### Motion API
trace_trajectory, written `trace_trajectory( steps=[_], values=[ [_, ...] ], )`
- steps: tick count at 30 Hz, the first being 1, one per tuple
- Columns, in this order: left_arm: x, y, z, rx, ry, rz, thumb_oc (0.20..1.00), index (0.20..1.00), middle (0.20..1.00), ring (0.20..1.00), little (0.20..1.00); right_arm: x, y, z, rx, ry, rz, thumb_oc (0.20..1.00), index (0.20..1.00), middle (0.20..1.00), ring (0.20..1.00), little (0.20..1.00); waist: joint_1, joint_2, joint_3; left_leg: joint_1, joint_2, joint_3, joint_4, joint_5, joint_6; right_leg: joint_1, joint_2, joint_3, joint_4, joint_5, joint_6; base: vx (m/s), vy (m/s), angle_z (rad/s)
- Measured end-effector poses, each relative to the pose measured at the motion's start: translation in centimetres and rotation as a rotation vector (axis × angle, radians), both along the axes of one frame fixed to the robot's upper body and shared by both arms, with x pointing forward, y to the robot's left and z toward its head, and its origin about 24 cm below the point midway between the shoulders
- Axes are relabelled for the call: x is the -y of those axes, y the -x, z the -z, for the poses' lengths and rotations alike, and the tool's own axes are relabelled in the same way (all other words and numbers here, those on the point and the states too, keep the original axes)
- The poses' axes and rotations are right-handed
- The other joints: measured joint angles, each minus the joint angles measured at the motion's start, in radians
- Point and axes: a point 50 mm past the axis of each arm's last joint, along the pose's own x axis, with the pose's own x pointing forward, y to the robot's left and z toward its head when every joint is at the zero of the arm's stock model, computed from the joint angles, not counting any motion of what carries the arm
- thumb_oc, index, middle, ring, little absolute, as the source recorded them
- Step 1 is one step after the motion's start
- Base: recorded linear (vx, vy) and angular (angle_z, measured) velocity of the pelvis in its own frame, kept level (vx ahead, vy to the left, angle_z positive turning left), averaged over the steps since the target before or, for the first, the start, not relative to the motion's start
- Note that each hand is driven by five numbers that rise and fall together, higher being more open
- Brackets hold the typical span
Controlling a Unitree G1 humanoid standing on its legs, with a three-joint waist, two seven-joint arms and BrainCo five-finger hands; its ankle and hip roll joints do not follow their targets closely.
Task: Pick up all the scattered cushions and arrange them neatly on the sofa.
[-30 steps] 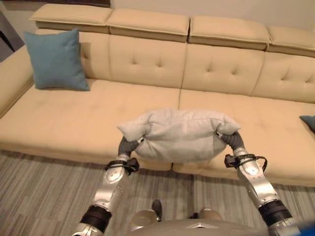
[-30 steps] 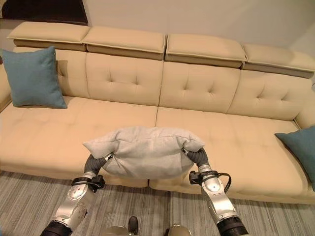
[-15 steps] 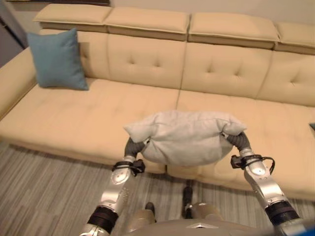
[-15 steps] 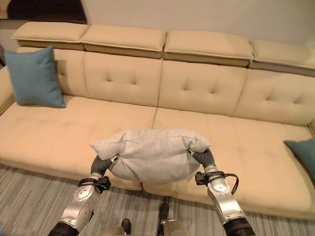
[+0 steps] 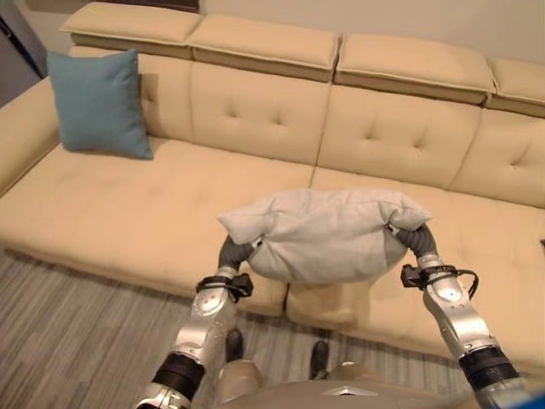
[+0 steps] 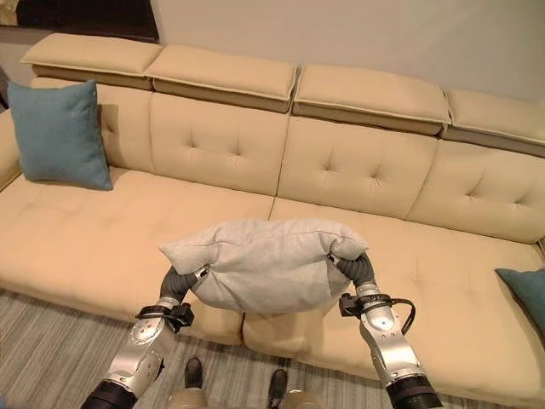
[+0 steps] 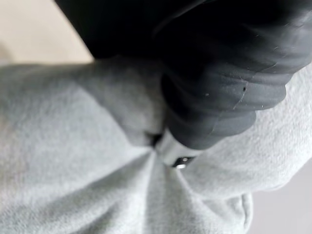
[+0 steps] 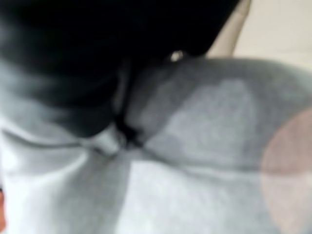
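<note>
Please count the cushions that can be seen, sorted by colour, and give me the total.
Grey cushion: 1, held between the left hand and the right hand above the front edge of the sofa.
Teal cushions: 2, one upright at the sofa's left end, one partly visible at its right end.
Total: 3 cushions.

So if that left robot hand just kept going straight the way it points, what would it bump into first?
The grey cushion it is already pressed into. Beyond that, probably the sofa seat, though depth is hard to judge. The left robot hand is at the cushion's end.
</note>
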Motion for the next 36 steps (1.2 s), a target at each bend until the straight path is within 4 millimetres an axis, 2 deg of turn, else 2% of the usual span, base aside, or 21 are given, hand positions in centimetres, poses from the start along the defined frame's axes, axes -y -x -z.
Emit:
trace_trajectory(
  steps=[3, 5, 6, 8, 9, 10, 12, 13, 14, 16, 17, 18, 20, 21, 23, 25, 29, 31, 32, 34, 36],
  values=[
    [-0.6, -0.3, -0.4, 0.012, -0.027, 0.003, 0.200, 0.200, 0.200, 0.200, 0.200, -0.4, 0.1, 0.1, 0.001, -0.017, -0.007, 0.200, 0.200, 0.200, 0.200, 0.200, -0.010, -0.034, -0.016, 0.022, -0.103, 0.035, 0.009, -0.032, 0.055, -0.013, -0.104, 0.049, 0.040, -0.008, 0.055, 0.16, 0.296, -0.14],
    [-0.8, -0.4, -0.4, 0.016, -0.034, 0.004, 0.200, 0.200, 0.200, 0.200, 0.200, -0.6, 0.2, 0.1, 0.003, -0.027, -0.006, 0.200, 0.200, 0.200, 0.200, 0.200, -0.009, -0.040, -0.018, 0.027, -0.148, 0.059, 0.032, -0.055, 0.092, -0.030, -0.151, 0.068, 0.090, -0.015, 0.082, 0.10, 0.280, -0.27],
    [-1.3, -0.4, -0.6, 0.020, -0.052, 0.002, 0.200, 0.200, 0.200, 0.200, 0.200, -1.3, 0.3, 0.3, 0.005, -0.059, -0.005, 0.200, 0.200, 0.200, 0.200, 0.200, 0.017, -0.040, -0.018, 0.024, -0.173, 0.109, 0.067, -0.088, 0.128, -0.098, -0.192, 0.104, 0.194, -0.016, 0.097, 0.09, 0.375, -0.53],
    [-2.0, -0.8, -1.0, 0.033, -0.083, 0.006, 0.200, 0.200, 0.200, 0.200, 0.200, -1.8, 0.2, 0.4, 0.003, -0.074, -0.010, 0.200, 0.200, 0.200, 0.200, 0.200, 0.020, -0.051, -0.014, 0.025, -0.199, 0.136, 0.082, -0.110, 0.152, -0.140, -0.216, 0.106, 0.257, -0.003, 0.110, 0.13, 0.341, -0.55],
    [-2.1, -0.9, -1.1, 0.035, -0.088, 0.004, 0.200, 0.200, 0.200, 0.200, 0.200, -2.2, 0.0, 0.3, 0.007, -0.085, -0.017, 0.200, 0.200, 0.200, 0.200, 0.200, 0.032, -0.052, -0.011, 0.026, -0.199, 0.166, 0.096, -0.118, 0.163, -0.182, -0.240, 0.125, 0.341, -0.014, 0.118, 0.14, 0.178, -0.48],
    [-2.4, -0.8, -1.1, 0.034, -0.101, 0.005, 0.200, 0.200, 0.200, 0.200, 0.200, -2.2, 0.1, 0.4, 0.002, -0.086, -0.017, 0.200, 0.200, 0.200, 0.200, 0.200, 0.025, -0.057, -0.012, 0.034, -0.204, 0.176, 0.094, -0.135, 0.161, -0.193, -0.247, 0.127, 0.343, -0.009, 0.121, 0.18, 0.194, -0.58],
    [-2.6, -0.5, -0.8, 0.023, -0.102, 0.001, 0.200, 0.200, 0.200, 0.200, 0.200, -2.3, 0.2, 0.5, -0.007, -0.085, -0.026, 0.200, 0.200, 0.200, 0.200, 0.200, 0.040, -0.067, -0.019, 0.062, -0.215, 0.210, 0.070, -0.140, 0.153, -0.191, -0.260, 0.117, 0.329, -0.009, 0.127, 0.11, 0.020, -0.44],
    [-2.8, -0.5, -0.9, 0.025, -0.102, -0.004, 0.200, 0.200, 0.200, 0.200, 0.200, -2.3, 0.1, 0.5, -0.006, -0.084, -0.027, 0.200, 0.200, 0.200, 0.200, 0.200, 0.043, -0.078, -0.026, 0.066, -0.223, 0.224, 0.051, -0.142, 0.152, -0.186, -0.277, 0.076, 0.247, 0.005, 0.149, 0.14, 0.007, -0.41],
    [-2.9, -0.4, -0.9, 0.026, -0.103, -0.009, 0.200, 0.200, 0.200, 0.200, 0.200, -2.4, 0.0, 0.3, -0.002, -0.084, -0.032, 0.200, 0.200, 0.200, 0.200, 0.200, 0.049, -0.080, -0.027, 0.066, -0.224, 0.234, 0.044, -0.138, 0.155, -0.183, -0.279, 0.058, 0.202, 0.014, 0.163, 0.13, 0.016, -0.37],
    [-2.9, -0.4, -0.9, 0.025, -0.095, -0.015, 0.200, 0.200, 0.200, 0.200, 0.200, -2.4, -0.1, 0.2, 0.002, -0.084, -0.037, 0.200, 0.200, 0.200, 0.200, 0.200, 0.042, -0.078, -0.026, 0.066, -0.225, 0.215, 0.025, -0.128, 0.165, -0.184, -0.273, 0.046, 0.145, 0.024, 0.179, 0.14, -0.019, 0.05],
    [-2.8, -0.5, -0.9, 0.027, -0.098, -0.012, 0.200, 0.200, 0.200, 0.200, 0.200, -2.2, 0.2, 0.5, -0.009, -0.080, -0.032, 0.200, 0.200, 0.200, 0.200, 0.200, 0.003, -0.085, -0.025, 0.067, -0.231, 0.185, 0.006, -0.108, 0.164, -0.156, -0.258, 0.093, 0.085, 0.043, 0.200, 0.19, -0.056, 0.53],
    [-2.8, -0.4, -0.9, 0.026, -0.096, -0.011, 0.200, 0.200, 0.200, 0.200, 0.200, -2.2, 0.2, 0.6, -0.012, -0.080, -0.030, 0.200, 0.200, 0.200, 0.200, 0.200, -0.001, -0.096, -0.025, 0.075, -0.239, 0.184, 0.004, -0.105, 0.167, -0.149, -0.265, 0.090, 0.081, 0.053, 0.204, 0.14, -0.043, 0.52],
    [-2.8, -0.3, -0.7, 0.019, -0.100, -0.011, 0.200, 0.200, 0.200, 0.200, 0.200, -2.1, 0.4, 0.7, -0.019, -0.079, -0.032, 0.200, 0.200, 0.200, 0.200, 0.200, 0.005, -0.116, -0.031, 0.092, -0.251, 0.176, -0.001, -0.113, 0.152, -0.114, -0.267, 0.088, 0.053, 0.073, 0.196, 0.12, -0.048, 0.17],
    [-2.5, -0.3, -0.8, 0.023, -0.089, -0.010, 0.200, 0.200, 0.200, 0.200, 0.200, -1.9, 0.5, 0.7, -0.022, -0.072, -0.032, 0.200, 0.200, 0.200, 0.200, 0.200, 0.006, -0.109, -0.035, 0.103, -0.245, 0.159, -0.008, -0.109, 0.134, -0.075, -0.248, 0.084, 0.014, 0.096, 0.163, 0.14, -0.084, 0.25],
    [-2.1, -0.2, -1.2, 0.043, -0.077, -0.005, 0.200, 0.200, 0.200, 0.200, 0.200, -1.7, 0.5, 0.6, -0.015, -0.068, -0.024, 0.200, 0.200, 0.200, 0.200, 0.200, 0.009, -0.087, -0.041, 0.102, -0.220, 0.147, -0.025, -0.097, 0.113, -0.059, -0.219, 0.065, -0.022, 0.102, 0.151, 0.07, -0.054, 0.19],
    [-2.0, -0.5, -1.9, 0.073, -0.071, -0.005, 0.200, 0.200, 0.200, 0.200, 0.200, -1.6, 0.3, 0.2, 0.002, -0.069, -0.020, 0.200, 0.200, 0.200, 0.200, 0.200, 0.011, -0.073, -0.037, 0.101, -0.200, 0.131, -0.035, -0.081, 0.106, -0.053, -0.195, 0.049, -0.034, 0.106, 0.144, 0.05, -0.038, 0.15],
    [-1.6, -2.1, -3.8, 0.148, -0.066, -0.017, 0.200, 0.200, 0.200, 0.200, 0.200, -1.5, -0.4, -2.2, 0.098, -0.058, -0.026, 0.200, 0.200, 0.200, 0.200, 0.200, 0.000, -0.049, -0.028, 0.098, -0.160, 0.120, -0.037, -0.072, 0.091, -0.049, -0.157, 0.027, -0.034, 0.090, 0.122, -0.03, -0.032, 0.08],
    [-1.1, -3.8, -5.8, 0.217, -0.057, -0.041, 0.200, 0.200, 0.200, 0.200, 0.200, -2.0, -2.0, -4.3, 0.181, -0.053, -0.029, 0.200, 0.200, 0.200, 0.200, 0.200, -0.015, -0.040, -0.022, 0.071, -0.153, 0.119, -0.029, -0.068, 0.086, -0.074, -0.150, 0.028, -0.034, 0.090, 0.116, -0.14, -0.007, -0.06],
    [-0.9, -5.5, -8.1, 0.292, -0.060, -0.063, 0.200, 0.200, 0.200, 0.200, 0.200, -2.6, -3.7, -6.9, 0.272, -0.045, -0.041, 0.200, 0.200, 0.200, 0.200, 0.200, -0.020, -0.036, -0.013, 0.020, -0.153, 0.126, -0.014, -0.066, 0.085, -0.124, -0.151, 0.033, -0.033, 0.103, 0.108, -0.14, 0.002, -0.17],
    [-0.4, -7.1, -11.0, 0.386, -0.042, -0.094, 0.200, 0.200, 0.200, 0.200, 0.200, -3.0, -5.3, -9.9, 0.379, -0.048, -0.033, 0.200, 0.200, 0.200, 0.200, 0.200, -0.025, -0.027, 0.013, -0.017, -0.153, 0.129, -0.007, -0.050, 0.086, -0.158, -0.151, 0.036, -0.032, 0.127, 0.100, -0.16, 0.006, -0.07],
    [-0.2, -8.7, -14.6, 0.498, -0.033, -0.132, 0.200, 0.200, 0.200, 0.200, 0.200, -3.1, -7.0, -13.8, 0.500, -0.015, -0.030, 0.200, 0.200, 0.200, 0.200, 0.200, -0.027, -0.012, 0.044, -0.069, -0.154, 0.128, 0.008, -0.044, 0.086, -0.204, -0.153, 0.041, -0.031, 0.134, 0.102, -0.12, 0.007, 0.02]
  ],
)
